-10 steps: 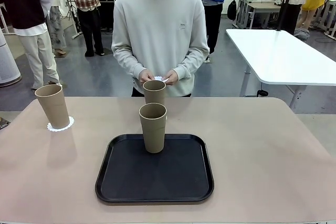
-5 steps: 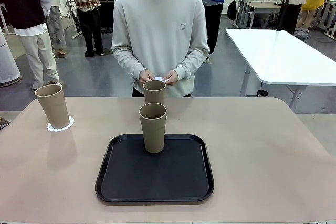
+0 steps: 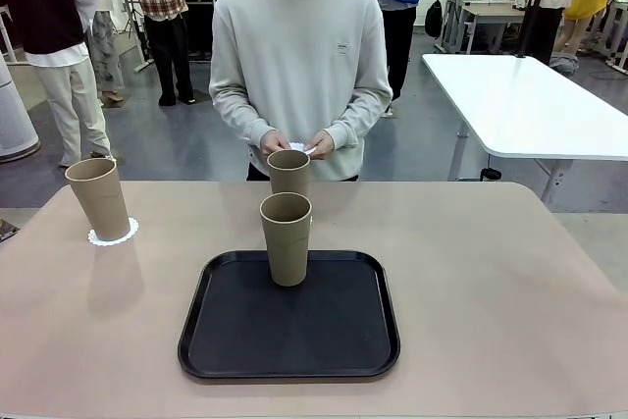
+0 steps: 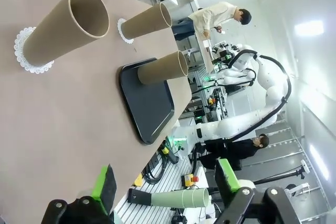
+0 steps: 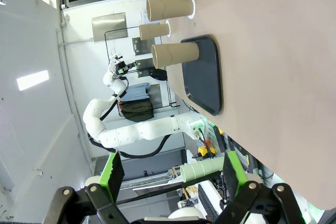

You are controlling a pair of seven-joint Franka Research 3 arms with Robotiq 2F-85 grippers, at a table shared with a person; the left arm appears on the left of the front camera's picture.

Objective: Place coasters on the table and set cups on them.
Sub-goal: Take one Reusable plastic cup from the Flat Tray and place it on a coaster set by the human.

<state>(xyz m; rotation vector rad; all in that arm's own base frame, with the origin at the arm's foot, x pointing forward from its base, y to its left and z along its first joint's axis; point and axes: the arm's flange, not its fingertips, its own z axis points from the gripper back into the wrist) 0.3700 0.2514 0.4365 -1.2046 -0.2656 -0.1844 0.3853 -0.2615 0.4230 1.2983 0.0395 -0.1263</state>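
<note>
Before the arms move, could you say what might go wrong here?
The tall tan tapered cup on the black rounded-square tray could tip if nudged near its rim. A second tan cup close behind might get knocked. A white lacy paper coaster is in the person's hands, so no spot awaits that cup yet.

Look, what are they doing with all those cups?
A person's hands at the far edge of the big beige table hold a small white paper coaster. Two tall tan cups already stand on lacy white coasters: one at the left, one in the far middle. The third tan cup stands on the black rounded tray. The robot's left gripper and right gripper hold nothing, fingers open.
</note>
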